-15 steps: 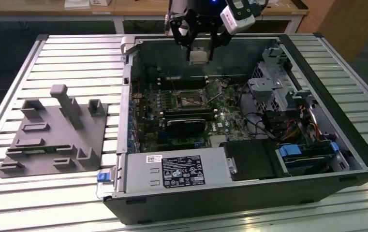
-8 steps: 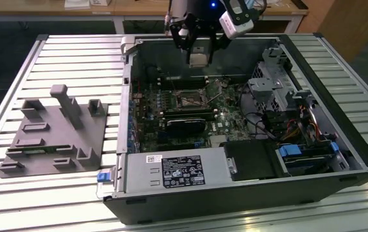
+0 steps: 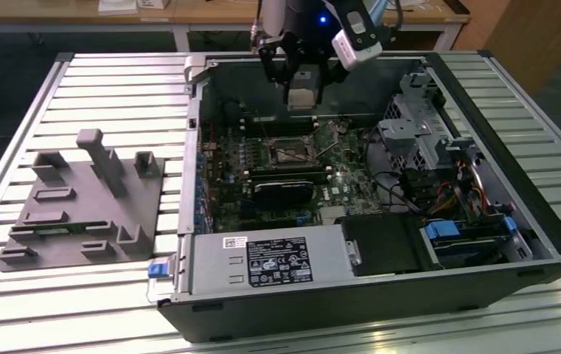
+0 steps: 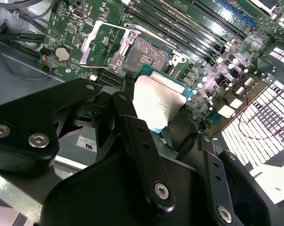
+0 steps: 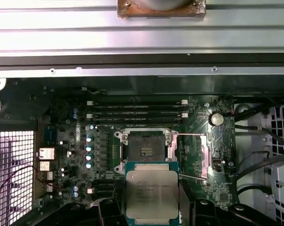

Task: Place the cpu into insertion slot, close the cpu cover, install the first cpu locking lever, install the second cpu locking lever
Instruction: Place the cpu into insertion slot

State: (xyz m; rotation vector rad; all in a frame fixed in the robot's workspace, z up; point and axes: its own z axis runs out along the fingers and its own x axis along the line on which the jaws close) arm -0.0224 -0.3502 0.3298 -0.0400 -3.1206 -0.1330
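Note:
My gripper (image 3: 302, 87) hangs over the open computer case, shut on the cpu (image 3: 302, 99). In both wrist views the cpu (image 5: 152, 193) (image 4: 157, 100) shows its silvery metal top between the black fingers (image 4: 132, 117). It is held in the air, apart from the board. The insertion slot (image 5: 145, 150) (image 4: 146, 52) (image 3: 288, 153) lies open on the green motherboard, its dark contact field bare. Beside the slot the cpu cover (image 4: 100, 46) (image 5: 198, 155) stands flipped open, and a thin locking lever (image 5: 191, 135) sticks out next to it.
Inside the case are long black memory slots (image 5: 137, 110), a black card (image 3: 285, 188), a power supply (image 3: 270, 262) and a drive cage with cables (image 3: 427, 140). A grey fixture block (image 3: 83, 206) rests on the slatted table at the exterior view's left.

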